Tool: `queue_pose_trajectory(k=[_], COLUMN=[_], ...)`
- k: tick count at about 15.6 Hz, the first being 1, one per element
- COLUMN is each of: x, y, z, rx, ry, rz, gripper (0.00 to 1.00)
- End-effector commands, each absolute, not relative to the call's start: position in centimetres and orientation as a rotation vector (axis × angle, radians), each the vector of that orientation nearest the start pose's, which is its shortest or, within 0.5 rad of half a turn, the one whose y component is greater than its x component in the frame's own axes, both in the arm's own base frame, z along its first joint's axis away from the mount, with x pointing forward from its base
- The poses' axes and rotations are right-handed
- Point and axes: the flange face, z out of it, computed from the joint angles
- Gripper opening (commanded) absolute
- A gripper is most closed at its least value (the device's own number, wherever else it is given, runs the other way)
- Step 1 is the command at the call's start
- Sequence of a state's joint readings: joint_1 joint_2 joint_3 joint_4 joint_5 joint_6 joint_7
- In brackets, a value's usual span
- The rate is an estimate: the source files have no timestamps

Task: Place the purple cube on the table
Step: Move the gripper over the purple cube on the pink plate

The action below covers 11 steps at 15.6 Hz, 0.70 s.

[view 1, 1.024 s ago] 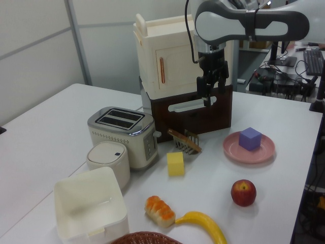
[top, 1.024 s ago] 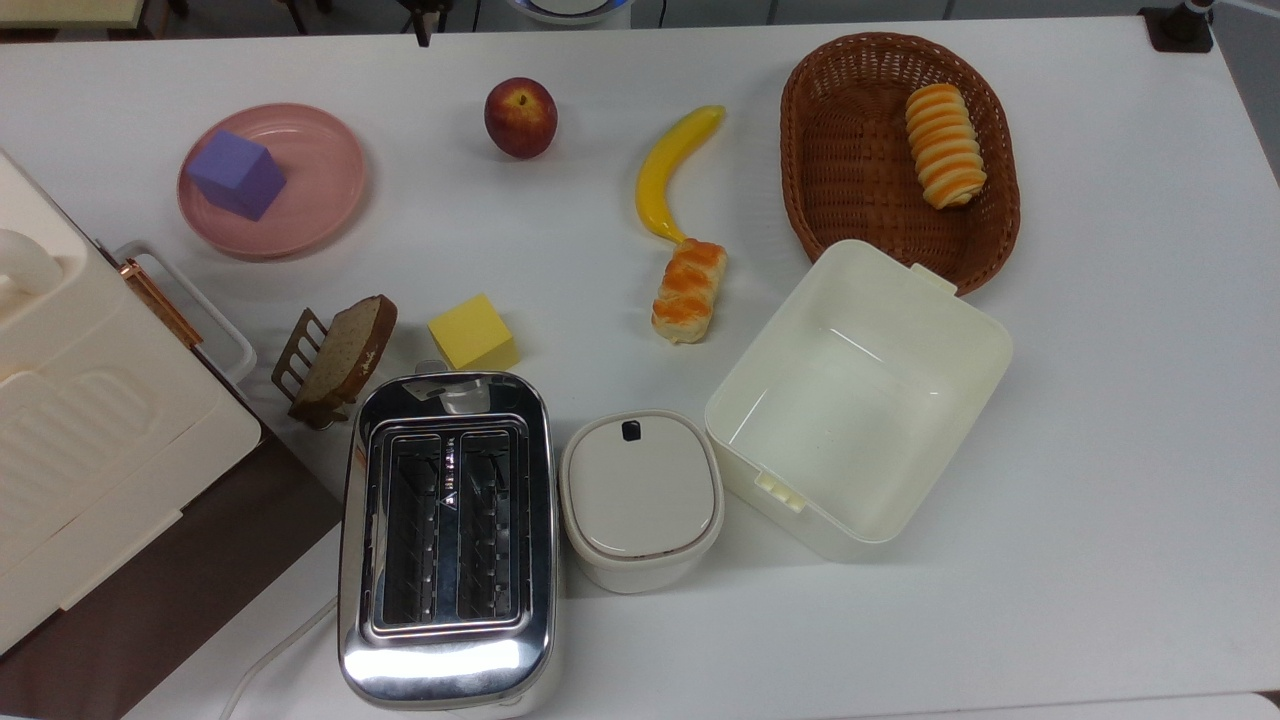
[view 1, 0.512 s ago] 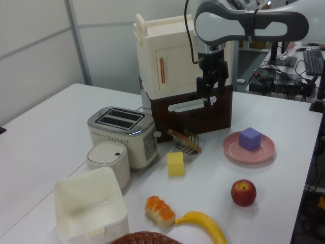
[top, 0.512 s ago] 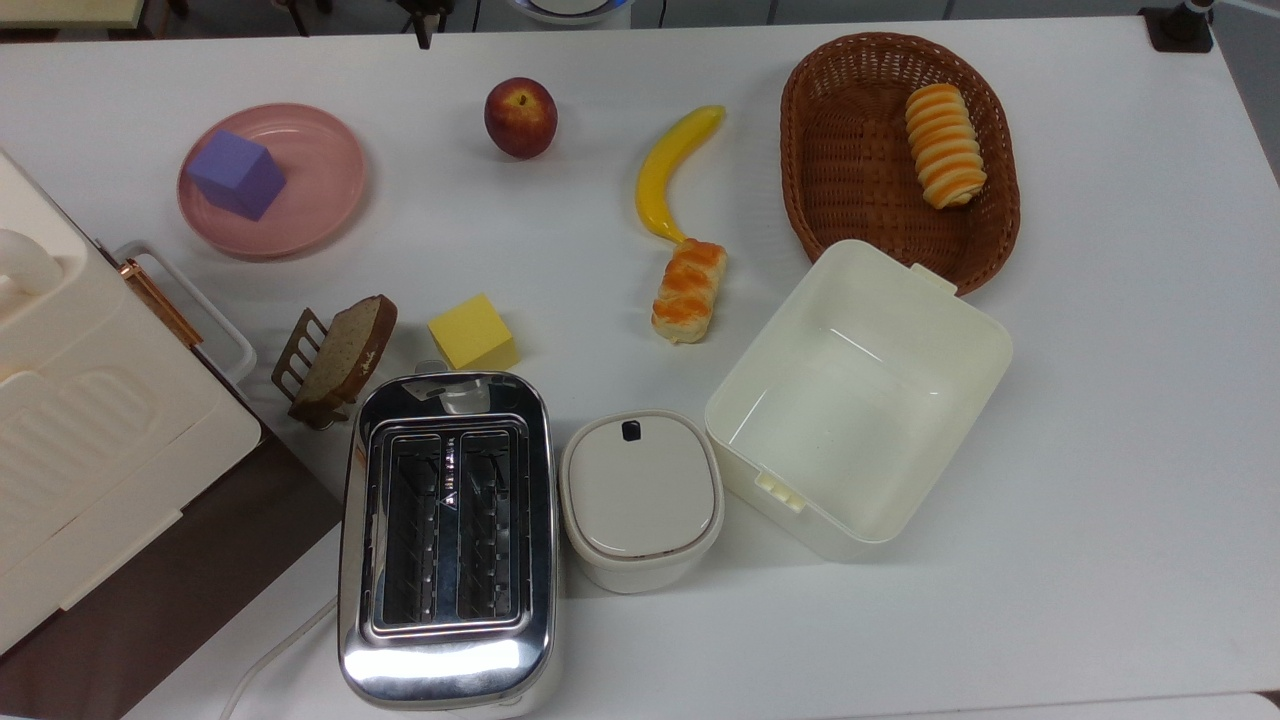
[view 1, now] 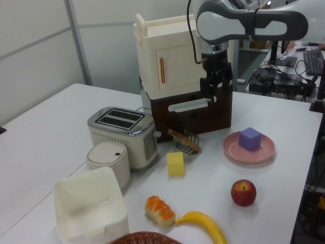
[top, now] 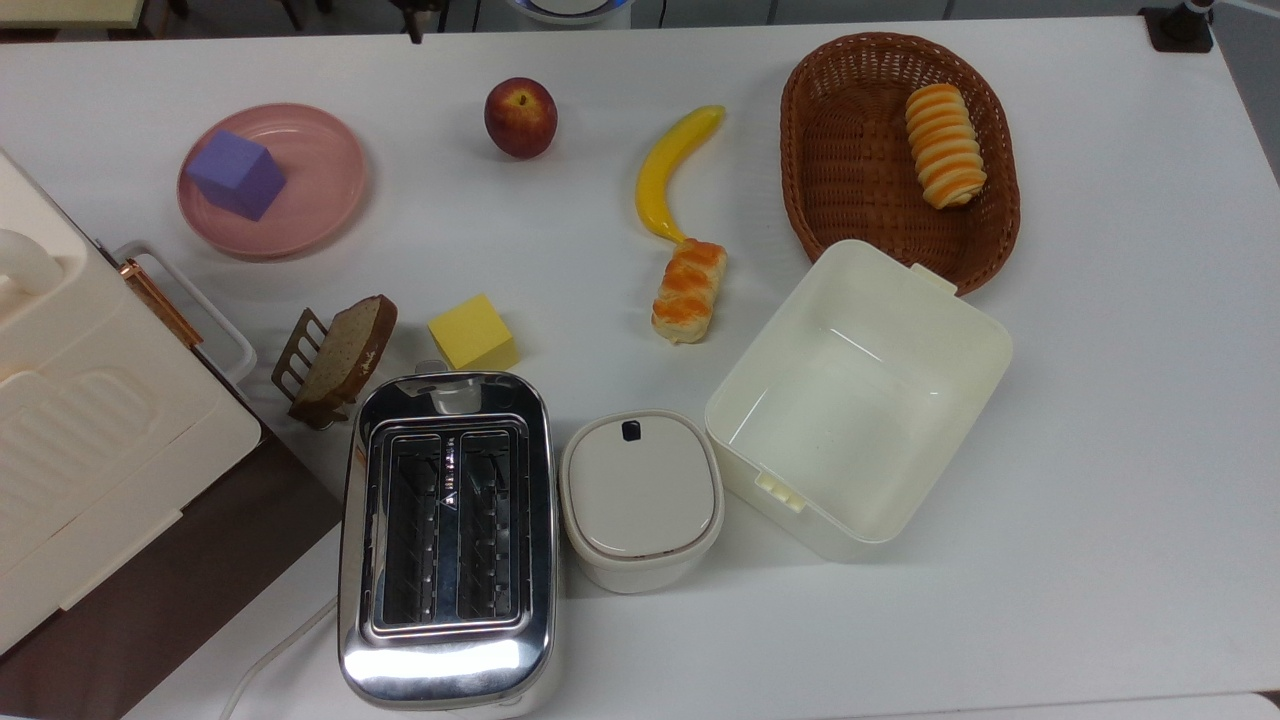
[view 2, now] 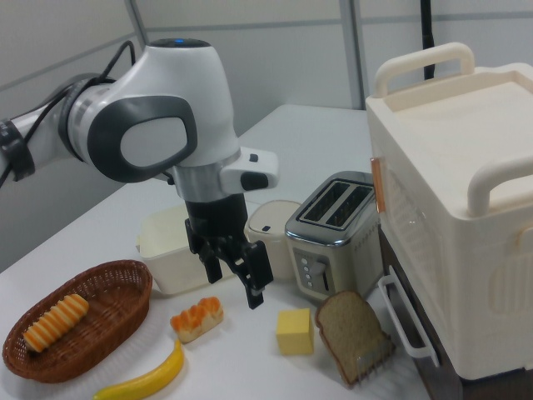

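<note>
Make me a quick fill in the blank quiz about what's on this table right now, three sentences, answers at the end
The purple cube sits on the pink ____.
The striped roll lies inside the wicker ____.
The slice of bread leans in a small rack beside the ____ cube.

Missing words: plate; basket; yellow
</note>
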State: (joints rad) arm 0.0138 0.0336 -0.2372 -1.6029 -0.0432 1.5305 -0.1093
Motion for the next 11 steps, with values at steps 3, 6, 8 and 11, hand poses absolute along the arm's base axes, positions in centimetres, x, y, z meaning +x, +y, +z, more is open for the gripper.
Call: queue_pose_trajectory(k=[3,6,8,11], x=[53.5,51.7,51.2,50.4], y=[-16.3,-19.6,-20.6,-23.3], z=[55.0,51.3,48.8,47.6], rx=[-3.115,-3.085,-3.084,-3.080], ry=[0.386,0.586,0.710,0.794], rz=[0.174,0.155,0.092,0.053], gripper=[1.00,1.00,1.00,1.00])
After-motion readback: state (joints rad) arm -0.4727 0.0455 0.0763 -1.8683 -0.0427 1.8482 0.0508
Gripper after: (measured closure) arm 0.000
